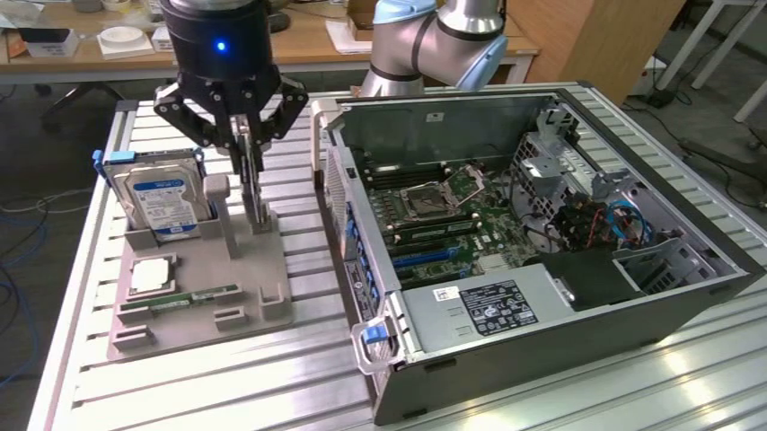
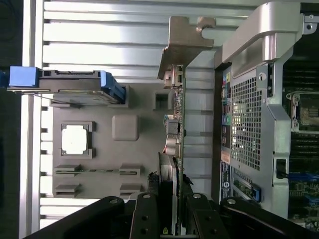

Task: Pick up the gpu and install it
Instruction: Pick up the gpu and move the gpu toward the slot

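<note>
The gpu (image 1: pixel 250 184) hangs on edge above the grey parts holder (image 1: pixel 180 334), a thin dark card beside the open computer case (image 1: pixel 422 126). My gripper (image 1: pixel 250 148) hangs straight above it, fingers shut on the card's upper edge. In the wrist view the gpu (image 2: pixel 175 124) appears edge-on, its silver bracket (image 2: pixel 187 40) at the far end, and my gripper (image 2: pixel 172 201) clamps it between black fingers (image 2: pixel 147 211). The card's lower edge is clear of the holder's slot. Inside the case, the motherboard (image 1: pixel 455 215) and its blue slots (image 1: pixel 419 256) lie exposed.
A hard drive (image 1: pixel 162 202) with blue rails stands upright in the holder just to the exterior view's left of the card. A processor chip (image 1: pixel 154 274) and a green memory stick (image 1: pixel 198 296) lie in the holder. The case's rear wall (image 2: pixel 249 124) is close beside the card.
</note>
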`<state>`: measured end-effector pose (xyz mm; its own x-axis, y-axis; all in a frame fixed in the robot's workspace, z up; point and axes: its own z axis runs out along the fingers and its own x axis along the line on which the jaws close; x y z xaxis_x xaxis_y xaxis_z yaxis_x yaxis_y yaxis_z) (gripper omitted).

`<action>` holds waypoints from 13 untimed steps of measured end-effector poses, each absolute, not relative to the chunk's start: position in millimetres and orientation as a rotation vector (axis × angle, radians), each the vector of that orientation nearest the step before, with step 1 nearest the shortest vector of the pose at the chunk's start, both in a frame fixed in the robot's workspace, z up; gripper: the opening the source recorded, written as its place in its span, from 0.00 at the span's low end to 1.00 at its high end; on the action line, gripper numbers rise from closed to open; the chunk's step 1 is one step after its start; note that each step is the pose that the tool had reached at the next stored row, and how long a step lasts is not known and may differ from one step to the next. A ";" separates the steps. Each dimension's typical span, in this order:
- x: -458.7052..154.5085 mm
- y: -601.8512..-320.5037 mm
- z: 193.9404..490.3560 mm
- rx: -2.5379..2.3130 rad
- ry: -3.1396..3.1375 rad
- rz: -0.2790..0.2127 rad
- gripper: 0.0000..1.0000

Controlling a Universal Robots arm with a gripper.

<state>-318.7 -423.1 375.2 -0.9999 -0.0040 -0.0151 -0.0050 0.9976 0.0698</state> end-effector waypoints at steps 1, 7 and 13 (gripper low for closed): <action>-318.7 -423.1 377.4 -0.007 3.125 0.109 0.27; -318.7 -423.2 385.0 -0.010 3.125 0.101 0.27; -318.7 -423.2 389.1 -0.011 3.126 0.082 0.27</action>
<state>-318.7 -423.2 389.1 -0.9999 -0.0065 -0.0148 -0.0072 0.9986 0.0523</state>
